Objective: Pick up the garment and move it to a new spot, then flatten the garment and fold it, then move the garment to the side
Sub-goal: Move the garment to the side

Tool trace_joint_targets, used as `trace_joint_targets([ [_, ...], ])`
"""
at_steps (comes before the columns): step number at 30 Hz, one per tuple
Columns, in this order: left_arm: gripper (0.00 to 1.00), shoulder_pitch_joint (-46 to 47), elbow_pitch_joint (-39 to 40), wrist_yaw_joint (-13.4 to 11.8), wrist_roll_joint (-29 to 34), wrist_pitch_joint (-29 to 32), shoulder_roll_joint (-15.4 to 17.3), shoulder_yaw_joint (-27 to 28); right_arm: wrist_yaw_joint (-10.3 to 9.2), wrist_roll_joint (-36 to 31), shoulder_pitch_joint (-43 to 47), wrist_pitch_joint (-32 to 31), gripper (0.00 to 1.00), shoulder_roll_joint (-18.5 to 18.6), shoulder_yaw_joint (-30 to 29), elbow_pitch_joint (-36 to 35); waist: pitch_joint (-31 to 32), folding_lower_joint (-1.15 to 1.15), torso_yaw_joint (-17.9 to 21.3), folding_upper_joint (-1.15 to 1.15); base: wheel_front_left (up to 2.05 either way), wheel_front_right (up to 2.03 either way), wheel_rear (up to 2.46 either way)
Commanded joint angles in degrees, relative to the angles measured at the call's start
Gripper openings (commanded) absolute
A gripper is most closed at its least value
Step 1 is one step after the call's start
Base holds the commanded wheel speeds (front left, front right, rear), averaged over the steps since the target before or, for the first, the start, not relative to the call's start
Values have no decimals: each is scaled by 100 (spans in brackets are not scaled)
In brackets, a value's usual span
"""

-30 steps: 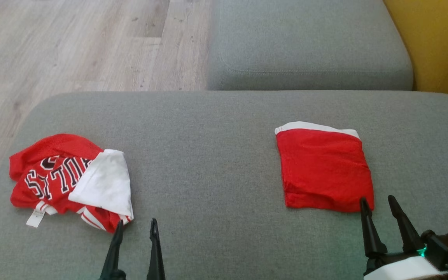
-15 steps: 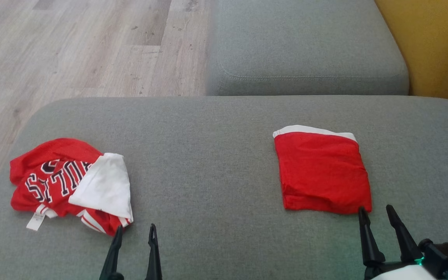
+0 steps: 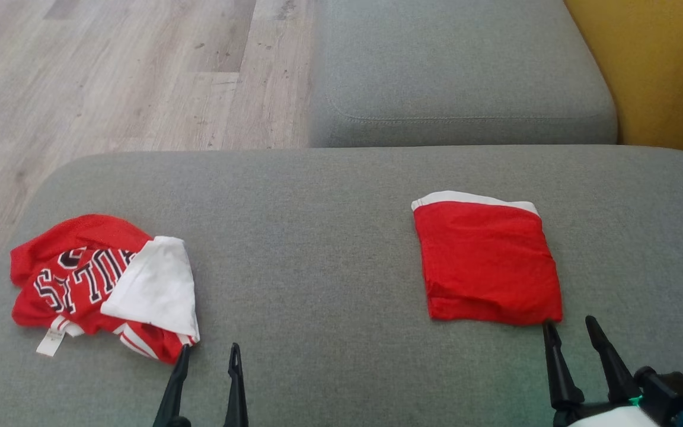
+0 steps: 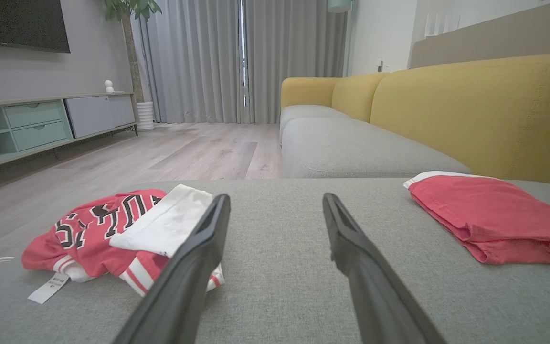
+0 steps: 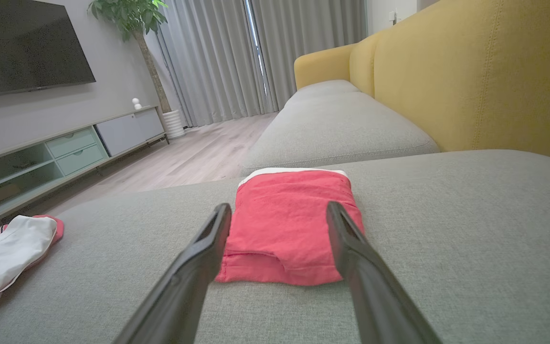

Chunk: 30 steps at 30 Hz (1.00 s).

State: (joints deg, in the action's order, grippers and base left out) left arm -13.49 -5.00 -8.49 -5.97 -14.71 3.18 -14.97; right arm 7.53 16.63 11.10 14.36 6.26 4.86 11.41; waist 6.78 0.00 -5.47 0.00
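Observation:
A crumpled red and white garment [image 3: 104,284] with dark lettering lies at the left of the grey cushion [image 3: 318,237]. It also appears in the left wrist view [image 4: 112,224] and the right wrist view [image 5: 12,248]. A folded red garment [image 3: 487,264] with a white edge lies flat at the right [image 4: 490,215] [image 5: 280,239]. My left gripper [image 3: 209,349] [image 4: 276,198] is open just right of the crumpled garment's near corner, holding nothing. My right gripper [image 3: 568,322] [image 5: 279,206] is open at the folded garment's near right corner, holding nothing.
A second grey cushion [image 3: 460,71] lies beyond, with the yellow sofa back [image 3: 661,71] at the right. Wooden floor [image 3: 110,71] lies to the far left. A low cabinet [image 4: 41,124] and curtains [image 4: 237,57] stand across the room.
Both grippers have drawn back a little toward me; the right fingertip no longer overlaps the folded garment's corner. The camera has shifted slightly. Neither garment has moved.

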Motion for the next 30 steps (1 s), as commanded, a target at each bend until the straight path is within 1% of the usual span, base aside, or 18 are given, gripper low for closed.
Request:
trace_joint_targets([
  [1, 100, 190, 165, 11, 51, -29, -30, 172, -4, 2, -162, 63, 100, 55, 131, -150, 6, 0, 18, 0, 0, 0, 0],
  [10, 100, 199, 180, 15, 6, -29, -30, 142, -4, 21, -177, 63, 100, 102, 230, -119, -64, 0, 129, 0, 0, 0, 0],
  [14, 100, 266, 298, 6, -161, -29, -30, 102, -4, 35, -286, 63, 100, 167, 289, -63, -255, 0, 173, 0, 0, 0, 0],
  [20, 100, 409, 232, 6, -85, -29, -30, -65, -4, 21, -685, 63, 100, 318, 409, 70, -647, 0, 230, 0, 0, 0, 0],
  [24, 100, 573, 188, 77, -131, -29, -30, -228, -4, 65, -1112, 63, 100, 441, 452, 378, -958, 0, 246, 0, 0, 0, 0],
  [27, 100, 739, 209, 79, -158, -29, -30, -309, -4, 269, -1545, 59, 100, 570, 568, 769, -1205, 0, 244, 0, 0, 0, 0],
  [30, 100, 937, 244, 49, -151, -29, -30, -412, -4, 496, -2037, -94, 100, 703, 510, 1142, -1453, 0, 202, 0, 0, 0, 0],
])
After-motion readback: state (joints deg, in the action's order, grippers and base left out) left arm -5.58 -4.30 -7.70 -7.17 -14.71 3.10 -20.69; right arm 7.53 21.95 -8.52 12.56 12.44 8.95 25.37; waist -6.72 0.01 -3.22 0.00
